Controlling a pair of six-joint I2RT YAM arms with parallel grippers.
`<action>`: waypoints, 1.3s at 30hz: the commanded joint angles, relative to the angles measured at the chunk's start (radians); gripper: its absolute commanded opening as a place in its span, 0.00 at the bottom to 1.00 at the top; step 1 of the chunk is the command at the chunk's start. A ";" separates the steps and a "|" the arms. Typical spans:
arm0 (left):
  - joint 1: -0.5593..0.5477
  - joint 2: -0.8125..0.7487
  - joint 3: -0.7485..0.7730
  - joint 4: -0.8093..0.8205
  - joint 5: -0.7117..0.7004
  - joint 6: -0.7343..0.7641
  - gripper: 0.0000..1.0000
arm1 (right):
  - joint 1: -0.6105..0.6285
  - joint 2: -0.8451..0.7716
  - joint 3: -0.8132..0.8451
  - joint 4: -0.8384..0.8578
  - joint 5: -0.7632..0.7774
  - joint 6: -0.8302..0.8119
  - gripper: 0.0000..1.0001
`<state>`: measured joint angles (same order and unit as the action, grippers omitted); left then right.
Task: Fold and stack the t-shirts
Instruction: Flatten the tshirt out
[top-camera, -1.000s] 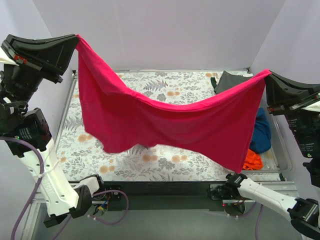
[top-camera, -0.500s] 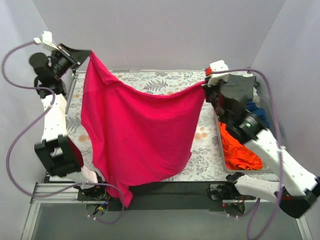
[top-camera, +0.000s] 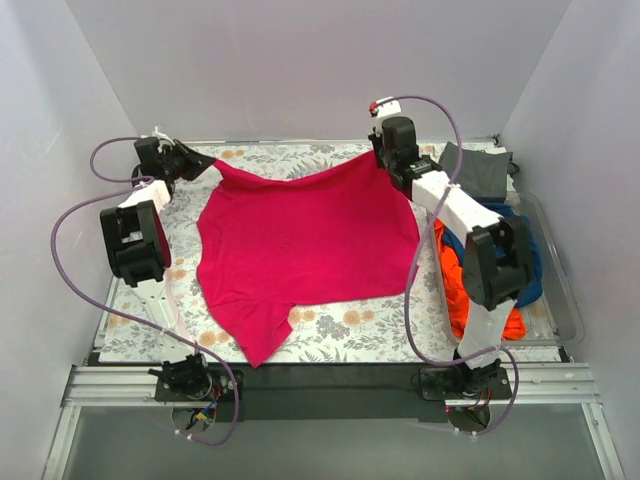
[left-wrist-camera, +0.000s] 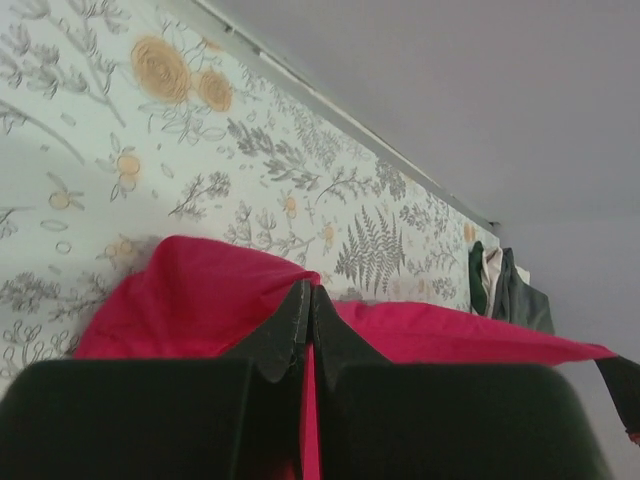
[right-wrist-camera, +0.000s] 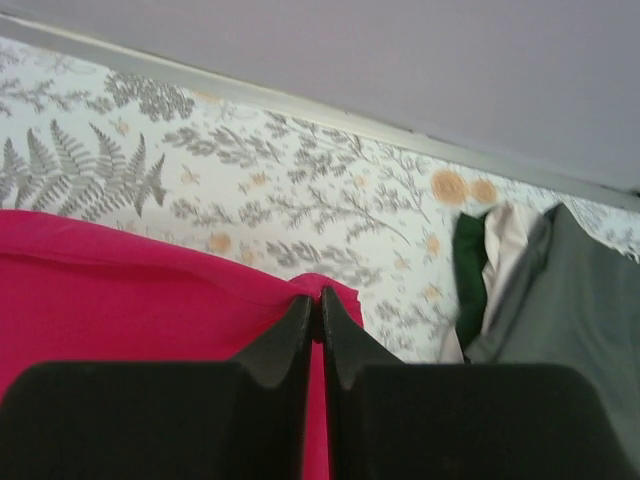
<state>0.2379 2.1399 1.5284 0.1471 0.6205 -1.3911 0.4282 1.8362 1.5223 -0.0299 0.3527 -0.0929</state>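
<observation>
Magenta-pink t-shirt (top-camera: 305, 240): lies spread in the middle of the floral tablecloth (top-camera: 340, 322). Most of it is flat. Its far edge is held up at both ends and sags a little between them. Its near-left part narrows to a pointed flap reaching toward the near edge.
Left gripper (left-wrist-camera: 305, 297): clenched on the shirt's far-left corner, with pink cloth pinched between the closed fingers, low over the far-left of the table.
Right gripper (right-wrist-camera: 312, 300): clamped the same way on the far-right corner, near the dark grey-green t-shirt (top-camera: 478, 172).
Step in hand: most likely laying the shirt out flat, ready for its first fold.
Doing it well: bring both corners down together and level, pulling apart just enough to straighten the far edge. Open the fingers only once the cloth rests on the table.
Watch for: the right corner landing on the grey-green tee beside it. The near-left flap will probably need smoothing before any fold.
Other tees: the navy t-shirt (top-camera: 533, 272) and orange t-shirt (top-camera: 447, 278) are heaped along the right edge, partly hidden by the right arm.
</observation>
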 joint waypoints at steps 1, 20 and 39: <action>-0.014 -0.022 0.117 0.065 -0.057 0.047 0.00 | -0.014 0.102 0.162 0.065 -0.018 -0.018 0.01; -0.115 0.074 0.398 -0.101 -0.355 0.112 0.94 | -0.052 0.178 0.268 -0.010 -0.073 0.058 0.59; -0.430 -0.364 -0.479 0.129 -0.352 0.076 0.96 | -0.011 -0.370 -0.639 0.136 -0.305 0.249 0.55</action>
<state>-0.2111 1.7882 1.0924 0.2672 0.2626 -1.3037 0.3943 1.5280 0.9207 0.0544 0.0673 0.1165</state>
